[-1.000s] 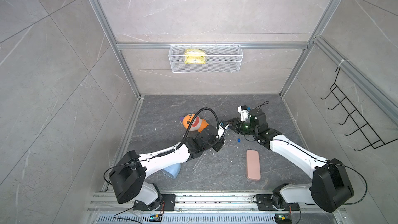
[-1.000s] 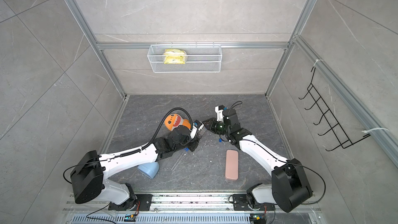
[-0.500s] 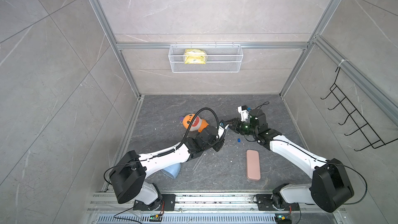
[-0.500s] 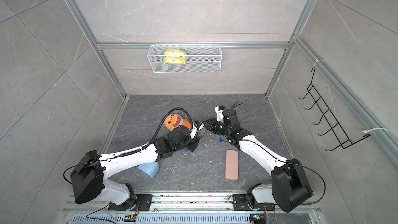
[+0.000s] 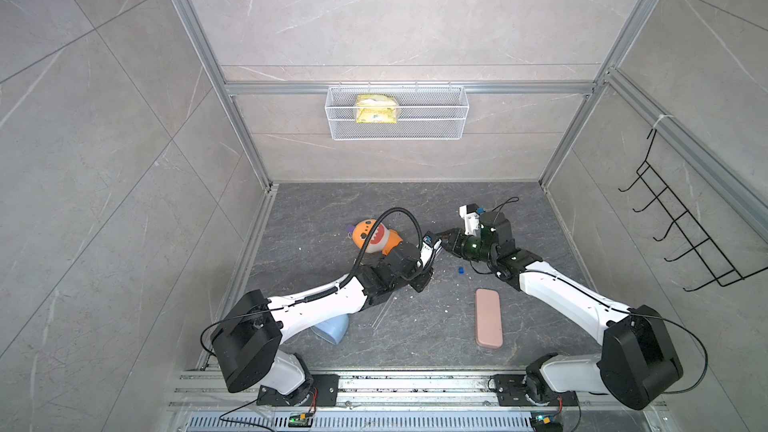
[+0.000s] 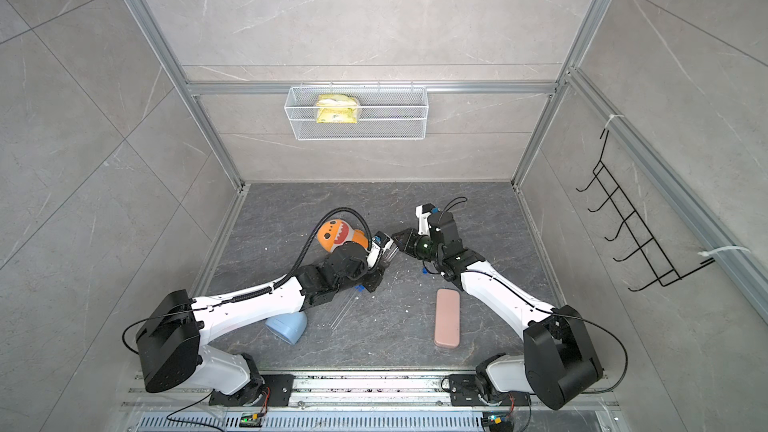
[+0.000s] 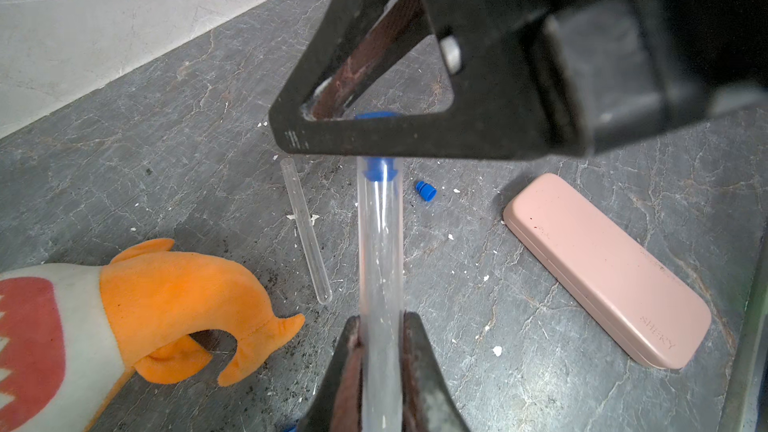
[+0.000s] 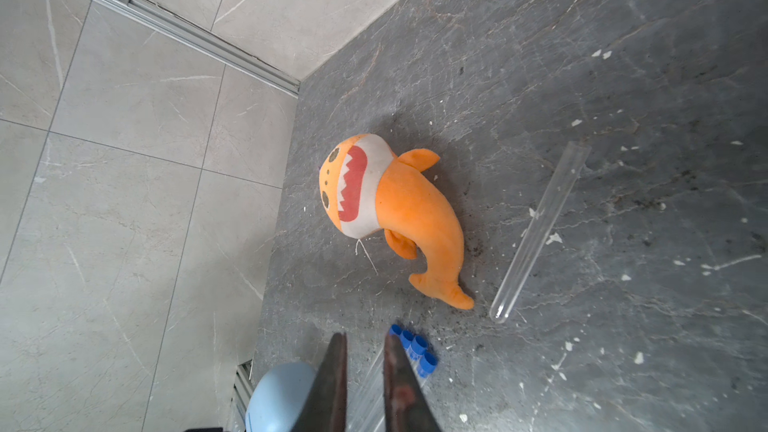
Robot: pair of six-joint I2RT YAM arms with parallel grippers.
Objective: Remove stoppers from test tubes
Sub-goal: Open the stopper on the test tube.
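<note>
Both arms now meet over the counter's middle: the left gripper [image 7: 380, 320] is clamped on a test tube [image 7: 380, 243], and the right gripper [image 8: 365, 342] has just tightened onto its blue stopper [image 7: 377, 169], so a pull-off looks ready.

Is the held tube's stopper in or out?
In: the blue stopper sits plugged in the mouth of the tube, not yet pulled free.
</note>
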